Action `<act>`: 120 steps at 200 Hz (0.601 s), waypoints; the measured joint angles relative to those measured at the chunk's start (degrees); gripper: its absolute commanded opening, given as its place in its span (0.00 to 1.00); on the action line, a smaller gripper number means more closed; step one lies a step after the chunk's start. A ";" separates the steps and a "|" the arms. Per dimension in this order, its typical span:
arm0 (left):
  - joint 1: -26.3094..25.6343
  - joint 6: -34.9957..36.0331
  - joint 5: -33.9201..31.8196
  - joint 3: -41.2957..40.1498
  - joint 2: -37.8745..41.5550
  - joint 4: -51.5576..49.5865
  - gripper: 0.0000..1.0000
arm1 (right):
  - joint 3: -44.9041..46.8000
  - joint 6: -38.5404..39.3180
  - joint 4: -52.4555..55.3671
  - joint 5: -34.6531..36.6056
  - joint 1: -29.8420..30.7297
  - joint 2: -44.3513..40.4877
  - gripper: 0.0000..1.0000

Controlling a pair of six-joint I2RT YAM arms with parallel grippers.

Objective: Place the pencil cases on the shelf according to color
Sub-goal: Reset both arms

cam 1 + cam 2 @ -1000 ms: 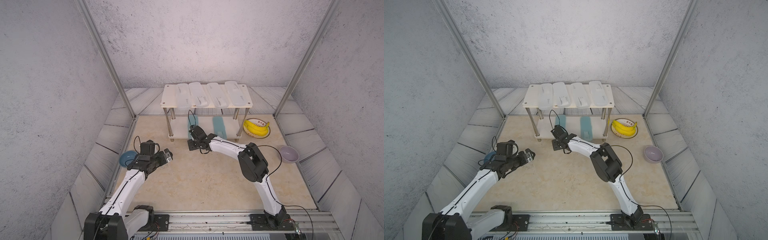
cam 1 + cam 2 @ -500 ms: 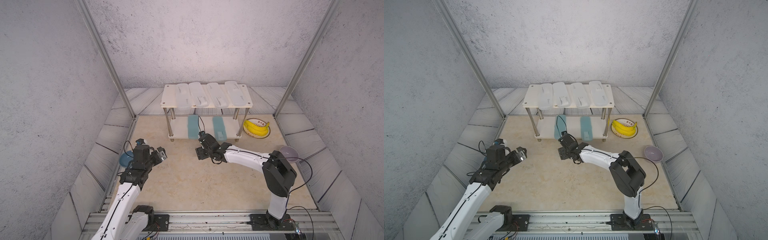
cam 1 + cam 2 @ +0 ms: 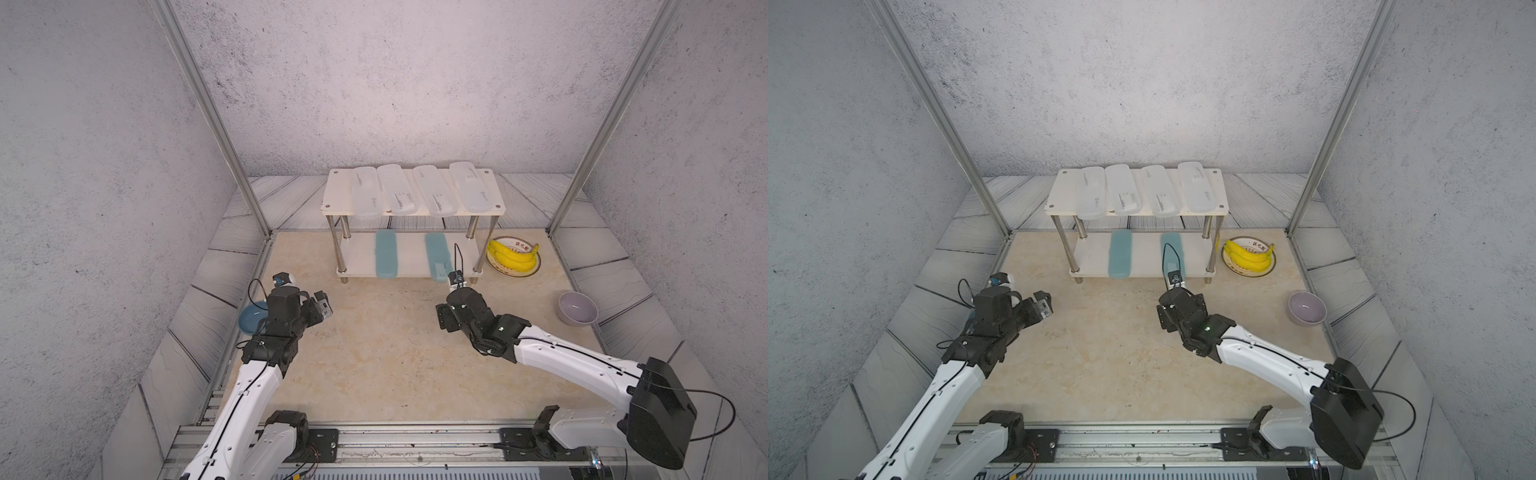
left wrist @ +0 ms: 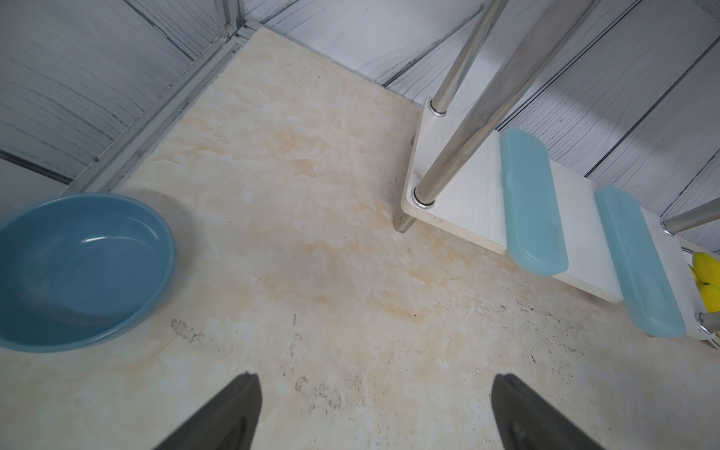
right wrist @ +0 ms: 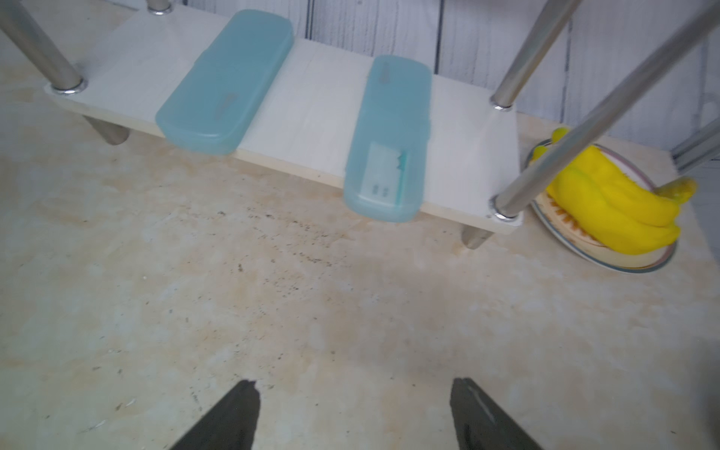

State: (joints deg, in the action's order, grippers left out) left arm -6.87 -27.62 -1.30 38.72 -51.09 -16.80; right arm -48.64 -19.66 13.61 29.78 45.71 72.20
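4 white cases (image 3: 400, 189) atop shelf (image 3: 336, 193), 2 teal cases (image 3: 385, 259) below, all front-to-back.

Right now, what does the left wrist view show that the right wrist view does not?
Only the left wrist view shows the blue bowl. Only the right wrist view shows the white label on a teal case. Both show that case and a second teal case, lying apart on the lower board of the shelf. Both also show the yellow bananas, which are cut off at the edge in the left wrist view.
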 measured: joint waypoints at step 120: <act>-0.04 15.69 -16.02 -4.28 -14.05 26.29 0.99 | 9.94 2.27 -9.97 12.13 -28.44 -10.67 1.00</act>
State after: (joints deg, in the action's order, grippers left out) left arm -6.92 -11.92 -17.32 34.44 -65.14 9.50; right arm -38.70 -17.39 3.64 41.91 17.28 61.54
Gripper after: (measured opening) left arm 0.986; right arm 0.998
